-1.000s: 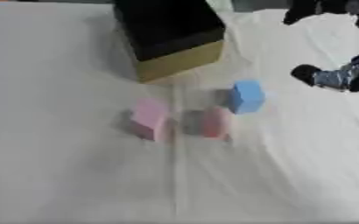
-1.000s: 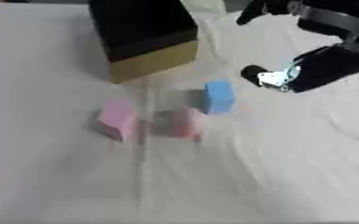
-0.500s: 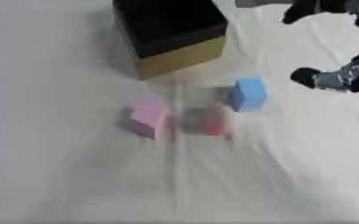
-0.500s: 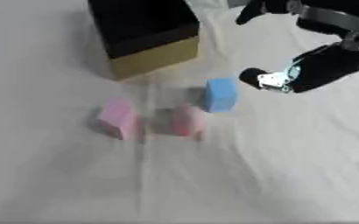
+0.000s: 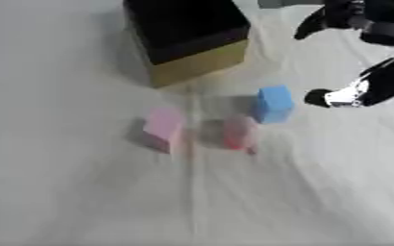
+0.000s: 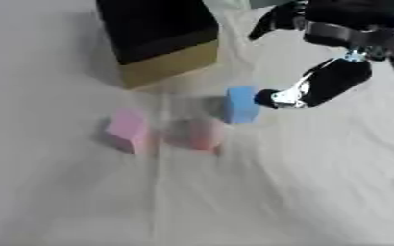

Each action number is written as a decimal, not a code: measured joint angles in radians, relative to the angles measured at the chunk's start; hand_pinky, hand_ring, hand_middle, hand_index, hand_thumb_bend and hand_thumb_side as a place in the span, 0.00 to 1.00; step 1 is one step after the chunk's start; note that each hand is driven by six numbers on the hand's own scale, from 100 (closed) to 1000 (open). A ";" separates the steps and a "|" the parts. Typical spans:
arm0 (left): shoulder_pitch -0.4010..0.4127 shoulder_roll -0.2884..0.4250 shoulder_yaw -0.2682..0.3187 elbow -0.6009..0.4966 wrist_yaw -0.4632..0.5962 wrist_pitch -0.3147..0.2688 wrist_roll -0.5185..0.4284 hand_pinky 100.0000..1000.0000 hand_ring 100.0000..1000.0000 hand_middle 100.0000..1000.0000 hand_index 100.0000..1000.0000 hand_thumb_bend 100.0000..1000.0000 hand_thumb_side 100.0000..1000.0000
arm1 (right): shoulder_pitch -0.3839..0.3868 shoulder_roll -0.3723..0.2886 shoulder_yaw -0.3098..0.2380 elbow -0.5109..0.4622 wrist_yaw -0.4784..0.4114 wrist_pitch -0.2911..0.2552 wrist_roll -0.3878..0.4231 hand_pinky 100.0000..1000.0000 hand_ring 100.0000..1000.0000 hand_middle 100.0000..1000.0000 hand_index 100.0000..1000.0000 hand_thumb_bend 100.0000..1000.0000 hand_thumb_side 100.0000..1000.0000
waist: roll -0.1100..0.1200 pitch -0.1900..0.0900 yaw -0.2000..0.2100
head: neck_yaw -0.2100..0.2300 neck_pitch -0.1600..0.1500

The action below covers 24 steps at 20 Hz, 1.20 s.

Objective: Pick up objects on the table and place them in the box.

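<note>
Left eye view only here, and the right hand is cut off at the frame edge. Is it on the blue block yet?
Observer: The right eye view shows more of the right hand. One fingertip sits beside the blue block's right side with no gap visible. I can't confirm contact.
Operator: Fingers round it?
Observer: No, nothing wraps the block. The other fingers point towards the box.
Operator: Left hand?
Observer: Not in the right eye view either.

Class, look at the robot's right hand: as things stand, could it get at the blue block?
Probably yes. The right hand hovers just right of the blue block, with only bare white cloth between them. The two pink blocks lie on the block's other side.
</note>
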 measured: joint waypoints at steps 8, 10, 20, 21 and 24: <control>-0.001 0.000 -0.001 0.000 0.000 0.000 -0.006 0.74 0.60 0.70 0.85 0.06 0.98 | -0.019 0.060 0.038 0.121 0.013 -0.039 0.021 0.89 0.93 0.87 0.89 0.41 0.52 | 0.000 0.009 0.006 | -0.010 -0.008; -0.002 0.000 -0.003 0.000 0.000 0.000 -0.007 0.74 0.60 0.70 0.85 0.05 0.98 | -0.023 0.073 0.045 0.143 0.014 -0.047 0.027 0.89 0.93 0.87 0.89 0.40 0.52 | 0.000 0.010 0.007 | -0.012 -0.008; -0.004 0.000 -0.006 0.000 0.000 0.000 -0.008 0.74 0.60 0.69 0.85 0.05 0.98 | -0.024 0.099 0.061 0.195 0.003 -0.062 0.061 0.89 0.93 0.88 0.89 0.40 0.53 | 0.000 0.012 0.013 | -0.013 -0.009; -0.005 0.000 -0.006 0.000 0.000 0.000 -0.008 0.74 0.59 0.69 0.85 0.05 0.98 | -0.024 0.101 0.062 0.200 0.003 -0.062 0.061 0.89 0.93 0.88 0.89 0.41 0.52 | 0.000 0.012 0.013 | -0.013 -0.009; -0.007 0.000 -0.006 0.000 0.000 0.000 -0.008 0.74 0.59 0.69 0.85 0.05 0.98 | -0.024 0.114 0.064 0.225 0.016 -0.061 0.058 0.89 0.93 0.88 0.89 0.40 0.52 | 0.000 0.014 0.013 | -0.014 -0.009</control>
